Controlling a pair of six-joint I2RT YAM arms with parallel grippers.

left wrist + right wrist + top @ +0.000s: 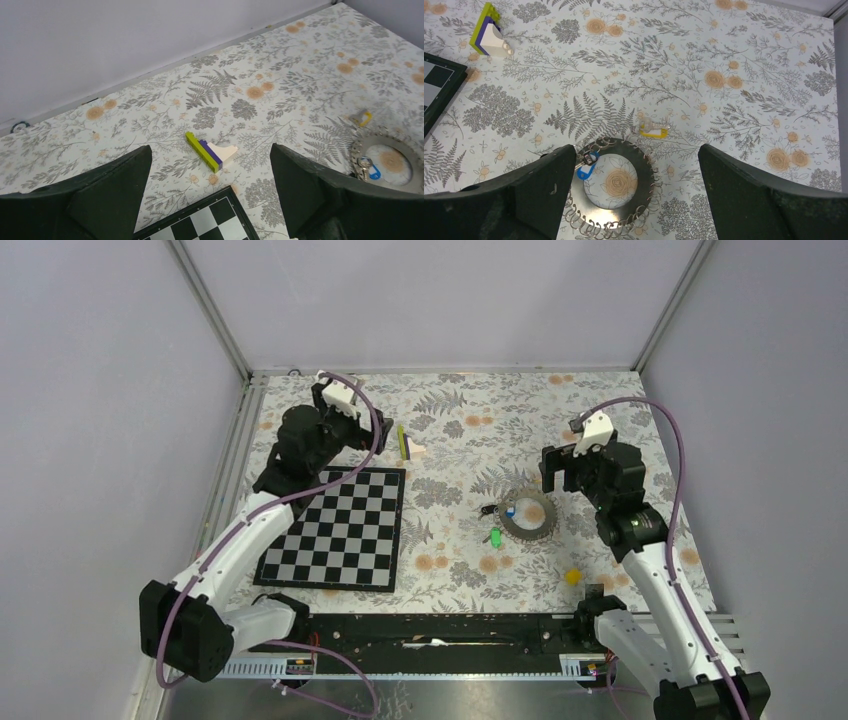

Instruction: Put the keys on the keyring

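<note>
The keyring (545, 524), a grey metal loop edged with small wire coils, lies flat on the floral cloth right of centre; it also shows in the right wrist view (646, 170) and the left wrist view (358, 153). A blue key (510, 510) (584, 170) (374, 173) lies at its inner left rim. A black key (487, 509) and a green key (495, 537) lie just left of the ring. A yellow key (654, 131) (364, 118) rests beyond it, another yellow one (572, 577) nearer the front. My right gripper (556, 476) (636, 148) hovers open over the ring's far right side. My left gripper (386, 436) (210, 149) stands open and empty at the back left.
A black-and-white chessboard (340, 530) (210, 220) (434, 85) lies left of centre. A green, purple and white strip piece (405, 443) (207, 151) (486, 32) sits behind it, in front of my left gripper. Grey walls close the back and sides; a black rail (430, 630) runs along the front.
</note>
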